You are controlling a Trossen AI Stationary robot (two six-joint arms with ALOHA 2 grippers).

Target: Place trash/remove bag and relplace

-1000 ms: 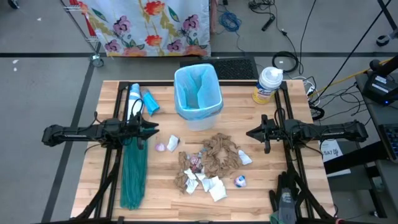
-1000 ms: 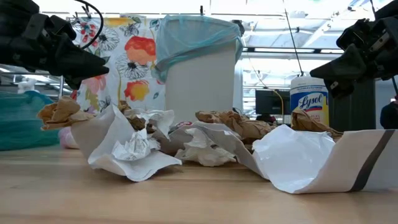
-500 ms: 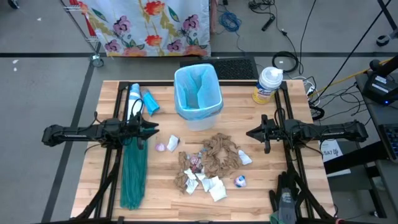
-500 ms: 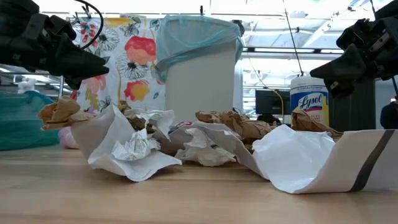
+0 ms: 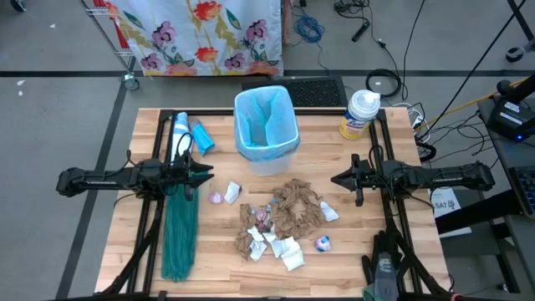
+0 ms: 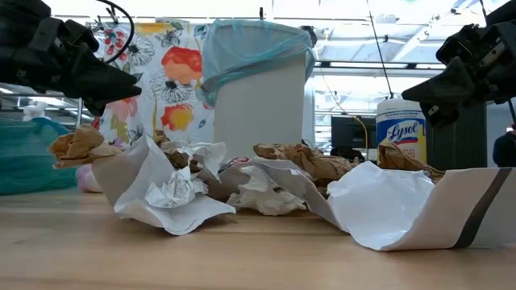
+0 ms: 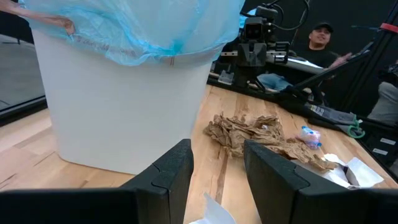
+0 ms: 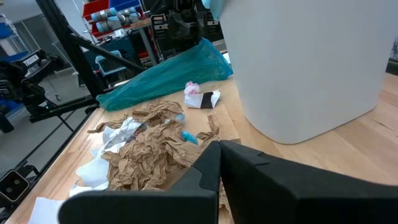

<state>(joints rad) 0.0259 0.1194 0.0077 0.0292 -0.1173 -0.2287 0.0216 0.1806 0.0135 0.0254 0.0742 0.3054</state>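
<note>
The trash (image 5: 280, 219) lies loose on the table's middle, toward the near edge: crumpled brown paper, white scraps and small pink, blue and red bits. The low view shows it close up (image 6: 242, 181). The pale blue bag (image 5: 266, 117) lines the white bin (image 5: 269, 155), and its edge is folded over the rim (image 7: 143, 37). My left gripper (image 5: 209, 176) hovers open left of the pile, with its fingers (image 7: 217, 149) apart. My right gripper (image 5: 334, 179) hovers shut right of the pile (image 8: 219, 146). Neither touches anything.
A darker teal-green bag (image 5: 180, 234) lies along the table's left side under the left arm. A Lysol wipes canister (image 5: 360, 114) stands at the far right corner. A white tube and a blue item (image 5: 191, 135) lie left of the bin. People sit beyond the table (image 7: 320, 40).
</note>
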